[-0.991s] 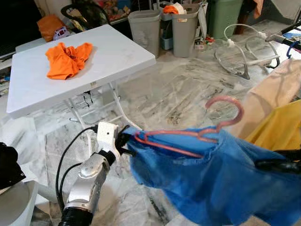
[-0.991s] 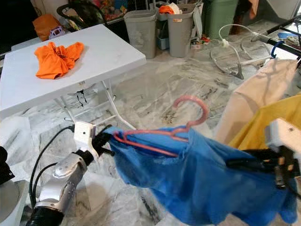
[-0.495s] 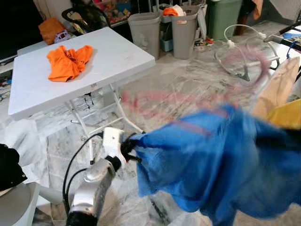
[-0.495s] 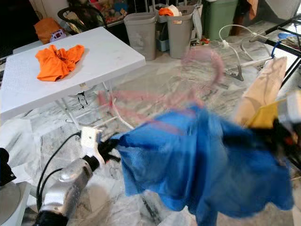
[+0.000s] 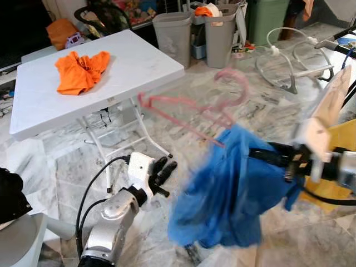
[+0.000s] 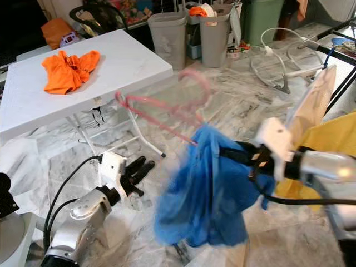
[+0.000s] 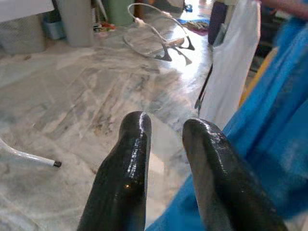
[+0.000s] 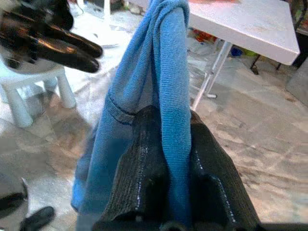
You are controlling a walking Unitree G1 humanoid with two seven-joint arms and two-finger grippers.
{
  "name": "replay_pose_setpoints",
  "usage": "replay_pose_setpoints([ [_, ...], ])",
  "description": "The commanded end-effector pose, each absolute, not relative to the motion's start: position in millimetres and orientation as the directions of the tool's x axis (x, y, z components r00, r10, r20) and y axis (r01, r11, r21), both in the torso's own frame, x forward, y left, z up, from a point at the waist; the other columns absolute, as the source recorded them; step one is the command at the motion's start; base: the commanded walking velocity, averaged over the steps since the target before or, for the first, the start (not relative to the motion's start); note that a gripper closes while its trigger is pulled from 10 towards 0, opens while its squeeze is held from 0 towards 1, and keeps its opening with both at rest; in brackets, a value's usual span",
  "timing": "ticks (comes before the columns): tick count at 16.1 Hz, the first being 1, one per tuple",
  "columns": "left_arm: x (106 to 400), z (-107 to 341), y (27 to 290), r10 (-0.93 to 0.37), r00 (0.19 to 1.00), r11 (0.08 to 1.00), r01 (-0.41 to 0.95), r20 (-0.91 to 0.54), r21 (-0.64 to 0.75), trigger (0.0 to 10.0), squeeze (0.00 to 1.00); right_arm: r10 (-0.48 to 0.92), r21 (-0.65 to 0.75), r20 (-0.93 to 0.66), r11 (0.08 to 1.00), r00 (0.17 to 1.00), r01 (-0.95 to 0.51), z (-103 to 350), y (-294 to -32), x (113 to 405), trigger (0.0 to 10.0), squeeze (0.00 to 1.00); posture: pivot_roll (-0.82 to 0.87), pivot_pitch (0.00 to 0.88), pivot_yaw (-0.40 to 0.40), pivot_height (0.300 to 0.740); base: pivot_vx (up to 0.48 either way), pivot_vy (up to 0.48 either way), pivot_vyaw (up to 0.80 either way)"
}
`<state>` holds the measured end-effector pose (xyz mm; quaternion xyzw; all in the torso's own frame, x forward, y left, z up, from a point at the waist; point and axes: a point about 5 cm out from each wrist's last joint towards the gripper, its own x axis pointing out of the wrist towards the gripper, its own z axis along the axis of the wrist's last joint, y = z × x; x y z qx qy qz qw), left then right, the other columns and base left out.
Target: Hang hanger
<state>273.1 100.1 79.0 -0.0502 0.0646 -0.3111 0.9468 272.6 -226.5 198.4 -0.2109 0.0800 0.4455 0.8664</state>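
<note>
The robot's left gripper (image 5: 162, 174) is hovering low over the marble floor (image 5: 211, 105), its two black fingers (image 7: 126, 159) spread apart and gripping nothing, just beside the hanging hem of a blue garment (image 5: 228, 194). To its right, the right gripper (image 6: 231, 154) is pinching a fold of that blue cloth between its fingers (image 8: 144, 159), and the garment is drooping in a bunch below the grip. A pink hanger (image 5: 189, 108), blurred, is sticking up and out of the top of the garment, one end still inside the cloth and its hook (image 5: 236, 83) in the air, touching no rail. A yellow garment (image 6: 328, 144) and a beige garment (image 5: 331, 105) are hanging at the right edge. Farther back, a white folding table (image 5: 139, 61) is carrying a crumpled orange cloth (image 5: 80, 69), and two grey bins (image 5: 172, 33) are standing beyond it.
</note>
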Motion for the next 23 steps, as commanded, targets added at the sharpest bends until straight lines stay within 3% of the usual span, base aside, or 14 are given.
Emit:
replay_pose_setpoints([
  [1, 272, 78, 104, -0.586, 0.803, 0.810, 0.577, -0.103, -0.105, 10.0, 1.00, 0.728, -0.340, -0.316, 0.512, 0.608, -0.789, 201, -225, 278, 10.0, 0.00, -0.18, 0.026, 0.126, 0.740, 0.000, 0.000, 0.00],
  [6, 266, 88, 97, -0.665, 0.743, 0.747, 0.658, -0.074, -0.102, 10.0, 1.00, 0.710, -0.471, -0.355, 0.426, 0.608, -0.773, 185, -220, 300, 10.0, 0.00, -0.17, 0.019, 0.126, 0.740, 0.000, 0.000, 0.00],
  [10, 257, 106, 99, -0.787, 0.614, 0.615, 0.789, -0.056, 0.008, 10.0, 1.00, 0.726, -0.483, -0.520, 0.185, 0.450, -0.856, 187, -233, 302, 10.0, 0.00, -0.16, 0.012, 0.122, 0.740, 0.000, 0.000, 0.00],
  [13, 253, 110, 107, -0.824, 0.562, 0.559, 0.827, -0.078, 0.061, 10.0, 1.00, 0.711, -0.439, -0.611, 0.064, 0.350, -0.896, 190, -244, 299, 10.0, 0.00, -0.16, 0.012, 0.122, 0.740, 0.000, 0.000, 0.00],
  [19, 254, 107, 114, -0.838, 0.528, 0.514, 0.848, -0.134, 0.126, 10.0, 1.00, 0.707, -0.360, -0.672, -0.052, 0.220, -0.931, 194, -258, 292, 10.0, 0.00, -0.15, 0.014, 0.126, 0.740, 0.000, 0.000, 0.00],
  [23, 258, 105, 113, -0.843, 0.518, 0.508, 0.856, -0.146, 0.101, 10.0, 1.00, 0.731, -0.383, -0.650, -0.080, 0.207, -0.920, 200, -255, 292, 10.0, 0.00, -0.16, 0.013, 0.127, 0.740, 0.000, 0.000, 0.00],
])
